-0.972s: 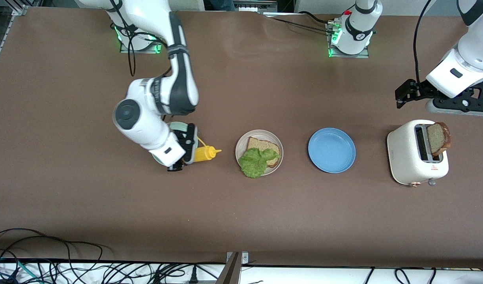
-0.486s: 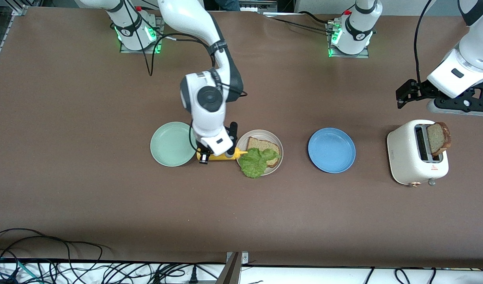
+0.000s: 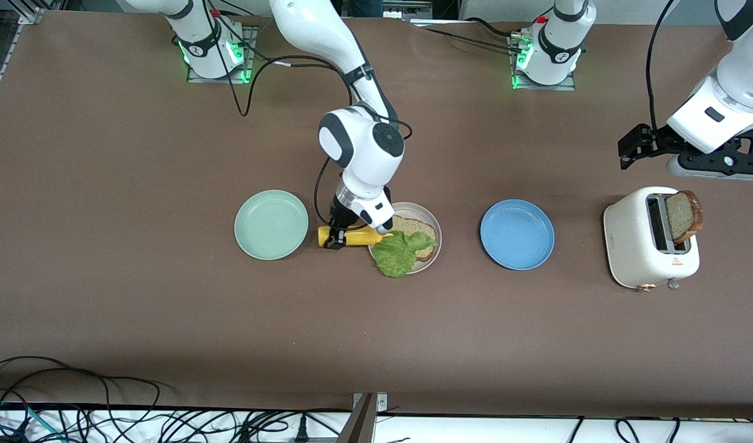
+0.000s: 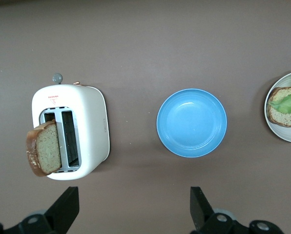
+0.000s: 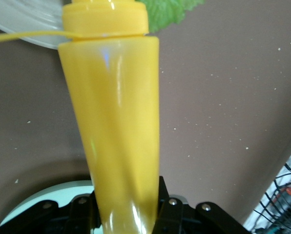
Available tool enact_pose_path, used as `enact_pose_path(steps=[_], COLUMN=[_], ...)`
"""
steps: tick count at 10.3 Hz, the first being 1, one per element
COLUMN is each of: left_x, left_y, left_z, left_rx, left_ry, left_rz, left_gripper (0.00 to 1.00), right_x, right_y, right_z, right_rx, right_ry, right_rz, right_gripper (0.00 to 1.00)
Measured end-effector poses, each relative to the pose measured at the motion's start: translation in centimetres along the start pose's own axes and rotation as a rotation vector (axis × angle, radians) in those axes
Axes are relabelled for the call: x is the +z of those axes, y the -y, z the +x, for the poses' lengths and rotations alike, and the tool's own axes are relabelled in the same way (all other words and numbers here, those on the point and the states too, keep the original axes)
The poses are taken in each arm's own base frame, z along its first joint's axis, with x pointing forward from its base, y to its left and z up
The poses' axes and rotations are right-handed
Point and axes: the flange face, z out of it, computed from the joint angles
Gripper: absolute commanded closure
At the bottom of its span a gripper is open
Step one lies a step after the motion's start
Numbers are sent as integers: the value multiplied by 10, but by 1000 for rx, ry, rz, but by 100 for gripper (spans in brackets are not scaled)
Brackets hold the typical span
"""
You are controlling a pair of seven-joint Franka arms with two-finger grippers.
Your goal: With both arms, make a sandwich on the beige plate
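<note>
Right gripper (image 3: 338,237) is clamped on my yellow squeeze bottle (image 3: 352,236), which lies level with its nozzle over the nine o'clock rim of the beige plate (image 3: 434,225). On that plate sits one tan, brown-crusted bread slice (image 3: 417,227), a ruffled lettuce leaf (image 3: 398,253) draped over its seven o'clock edge. Left gripper (image 4: 131,209) waits with fingers apart above the white toaster (image 3: 633,247), where a second slice (image 3: 683,215) stands in a slot. I see a brown table (image 3: 136,307) carrying a mint-green plate (image 3: 271,224) and a blue plate (image 3: 517,234), with cables (image 3: 106,412) along its six o'clock edge.
</note>
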Motion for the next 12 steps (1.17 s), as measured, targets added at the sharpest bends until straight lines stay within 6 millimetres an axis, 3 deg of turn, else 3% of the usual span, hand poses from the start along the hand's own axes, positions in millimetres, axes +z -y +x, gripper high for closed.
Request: enact_pose_path(steps=[3,8,10,12], left_x=[0,1,3,3], left_y=[1,1,1,1], left_z=[0,1,1,1], left_rx=[-1,-2,-2,-2], left_ry=[0,3,5,5], left_rz=[0,0,0,0], left_gripper=[0,0,0,0], right_x=[3,-4,-19,-32], right_y=[15,10,-12,-45], right_z=[14,13,-10,-63], right_rx=[-55,-36,58,154], right_ry=[47,39,-7,-55], right_rz=[-36,-46,-4,111], right_gripper=[100,100,100,100])
